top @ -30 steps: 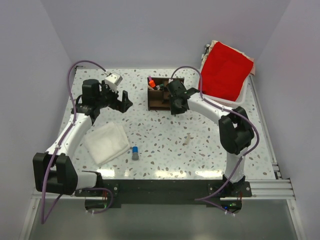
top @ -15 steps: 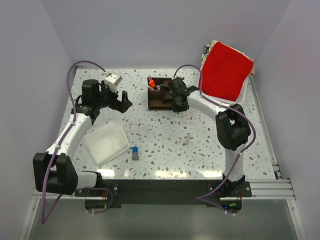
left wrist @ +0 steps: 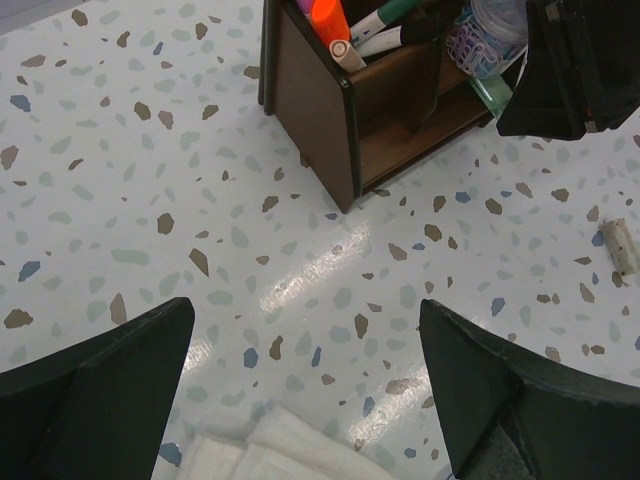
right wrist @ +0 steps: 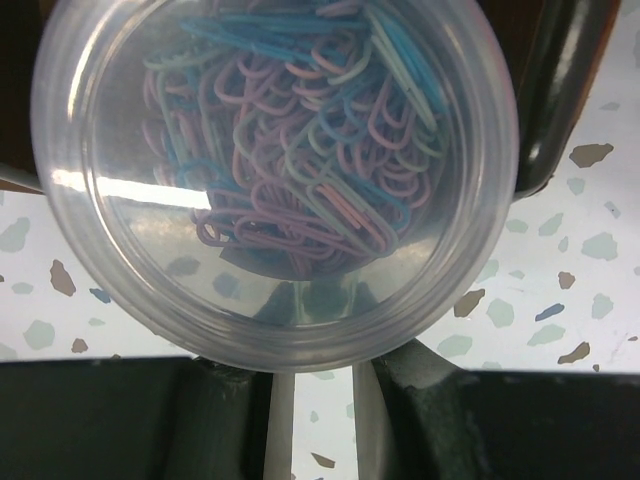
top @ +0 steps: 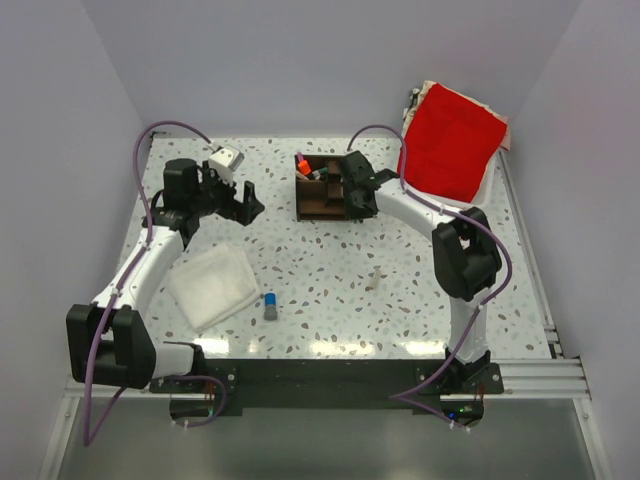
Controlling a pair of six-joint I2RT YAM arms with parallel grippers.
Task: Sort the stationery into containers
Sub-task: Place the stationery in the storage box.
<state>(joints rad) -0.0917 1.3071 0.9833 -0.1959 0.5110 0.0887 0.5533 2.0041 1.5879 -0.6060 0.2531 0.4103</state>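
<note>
Clear plastic pot of paper clips (right wrist: 270, 170) sits clamped between the right jaws, the wooden organizer (left wrist: 310, 95) just beneath them, left jaws spread empty; released off-centre, it could catch its rim, tip and spill clips onto the tabletop (left wrist: 150, 200).

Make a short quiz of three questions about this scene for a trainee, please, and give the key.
1. Multiple choice: what does the right gripper hold at the wooden organizer?
A) a stapler
B) a clear round pot of paper clips
C) a pair of scissors
2. True or false: the blue-capped grey stick lies on the table, next to the white cloth.
3. Fill in the missing word: the left gripper holds nothing, and its jaws stand ____.

Key: 1 B; 2 true; 3 open.
</note>
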